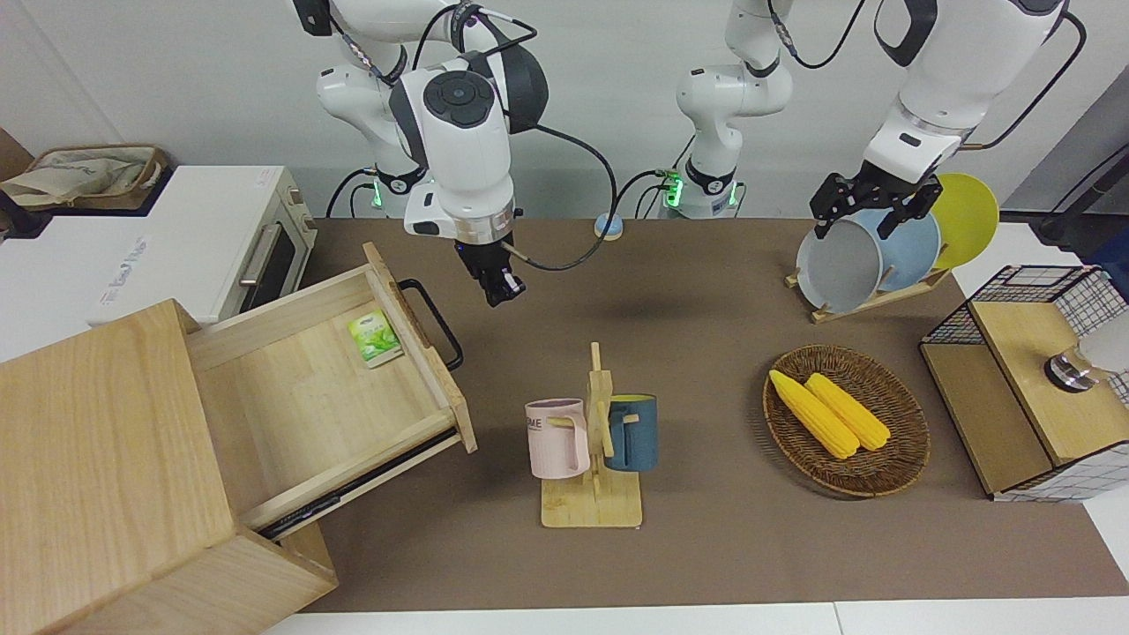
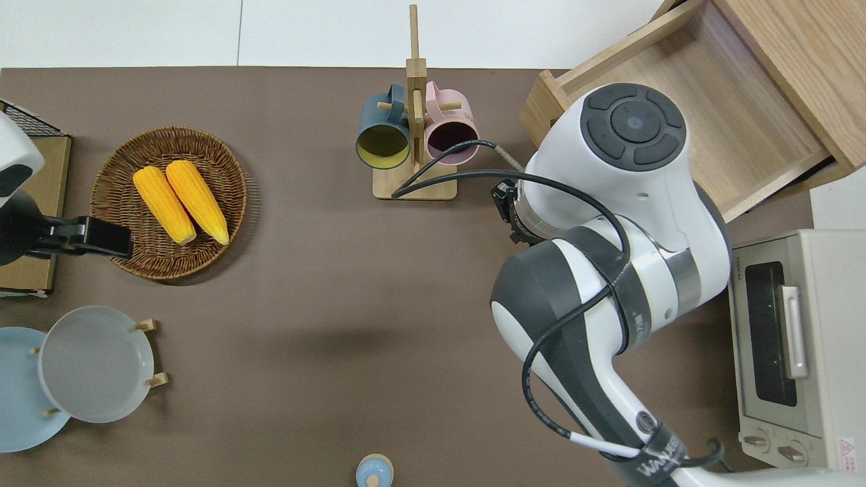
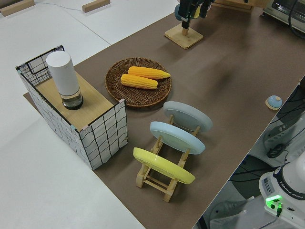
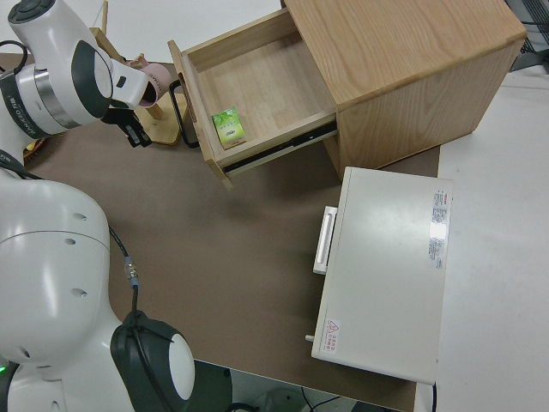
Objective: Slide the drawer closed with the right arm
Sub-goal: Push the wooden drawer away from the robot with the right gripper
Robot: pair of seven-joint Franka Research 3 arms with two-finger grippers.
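The pale-wood drawer (image 1: 309, 397) stands pulled out of the big wood cabinet (image 1: 97, 459). A green packet (image 1: 375, 338) lies inside it. The black loop handle (image 1: 434, 319) is on the front panel. My right gripper (image 1: 500, 294) is shut and empty. It hangs over the brown mat just off the handle, toward the left arm's end, not touching it. In the right side view the gripper (image 4: 135, 137) is beside the handle (image 4: 177, 112). In the overhead view the arm hides the handle. My left gripper (image 1: 854, 227) is parked.
A white toaster oven (image 1: 220, 238) stands beside the cabinet, nearer to the robots. A mug rack (image 1: 593, 441) with two mugs stands mid-table. A basket of corn (image 1: 845, 419), a plate rack (image 1: 873, 251) and a wire-mesh box (image 1: 1032, 379) are toward the left arm's end.
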